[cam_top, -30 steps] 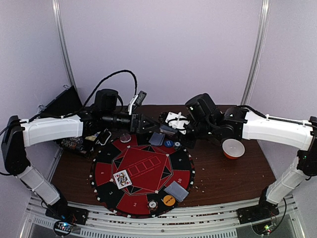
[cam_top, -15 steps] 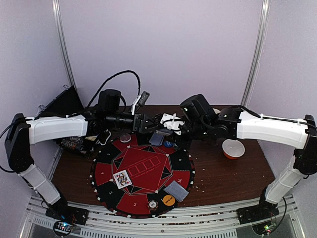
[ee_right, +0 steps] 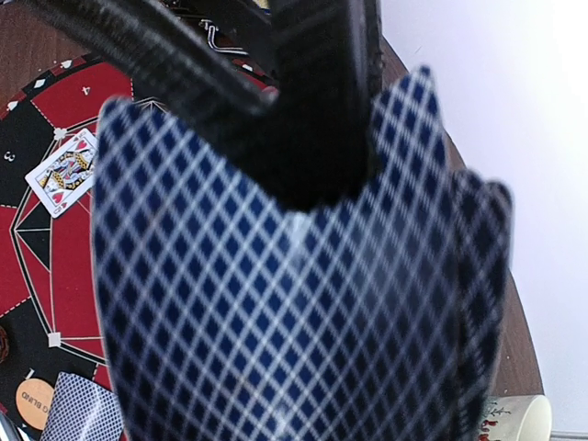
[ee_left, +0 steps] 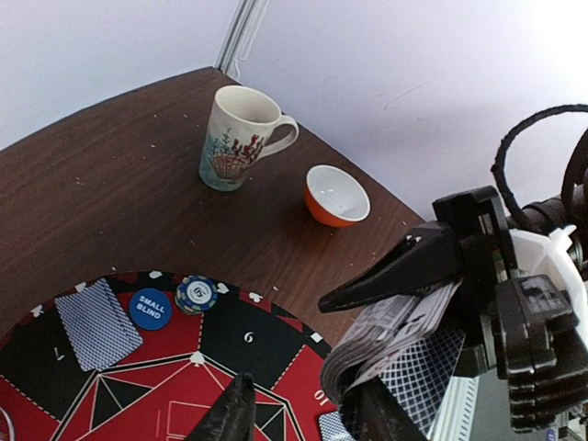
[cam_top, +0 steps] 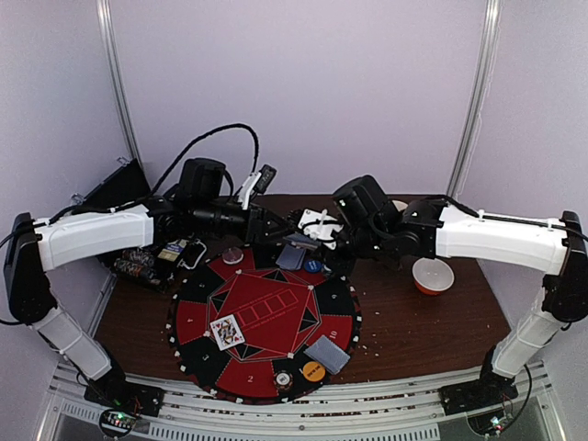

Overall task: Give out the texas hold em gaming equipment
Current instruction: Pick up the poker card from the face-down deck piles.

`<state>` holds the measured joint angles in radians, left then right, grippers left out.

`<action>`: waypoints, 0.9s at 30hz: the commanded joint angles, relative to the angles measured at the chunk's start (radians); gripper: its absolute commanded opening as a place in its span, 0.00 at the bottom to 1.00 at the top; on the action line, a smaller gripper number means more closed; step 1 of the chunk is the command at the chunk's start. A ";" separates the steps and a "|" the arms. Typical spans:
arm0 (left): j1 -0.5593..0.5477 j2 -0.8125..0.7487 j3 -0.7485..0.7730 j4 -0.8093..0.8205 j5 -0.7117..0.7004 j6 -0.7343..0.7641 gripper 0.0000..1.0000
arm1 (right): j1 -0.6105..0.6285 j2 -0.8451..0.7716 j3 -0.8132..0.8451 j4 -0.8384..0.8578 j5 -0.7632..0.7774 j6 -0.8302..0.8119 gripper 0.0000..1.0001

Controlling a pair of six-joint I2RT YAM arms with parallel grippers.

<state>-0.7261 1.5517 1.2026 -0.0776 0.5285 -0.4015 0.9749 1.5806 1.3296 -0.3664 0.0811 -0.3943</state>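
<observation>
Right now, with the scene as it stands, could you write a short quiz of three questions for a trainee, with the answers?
1. True or false: the orange bowl stands on the round poker mat.
2. What does the right gripper hold? A) nothing B) a deck of cards C) the orange bowl
3. Fill the gap: the blue button on the mat reads "_____ BLIND".

Key:
1. False. It stands on the wooden table, off the mat.
2. B
3. SMALL
</observation>
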 commanded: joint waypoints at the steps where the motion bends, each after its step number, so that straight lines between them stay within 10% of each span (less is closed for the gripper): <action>1: 0.016 -0.045 0.003 -0.054 -0.100 0.057 0.36 | 0.007 -0.021 -0.009 0.008 0.005 -0.004 0.29; 9: 0.016 -0.069 -0.021 -0.001 0.082 0.073 0.00 | 0.004 -0.026 -0.009 0.005 0.011 -0.003 0.29; 20: 0.023 -0.068 -0.074 0.097 0.205 0.029 0.00 | -0.009 -0.044 -0.034 0.016 -0.008 0.008 0.29; 27: 0.024 -0.041 -0.039 0.079 0.181 0.038 0.30 | -0.009 -0.049 -0.031 0.019 -0.012 0.006 0.29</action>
<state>-0.7048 1.5005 1.1343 -0.0376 0.7033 -0.3717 0.9691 1.5673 1.3006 -0.3637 0.0811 -0.3935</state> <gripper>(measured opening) 0.244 0.335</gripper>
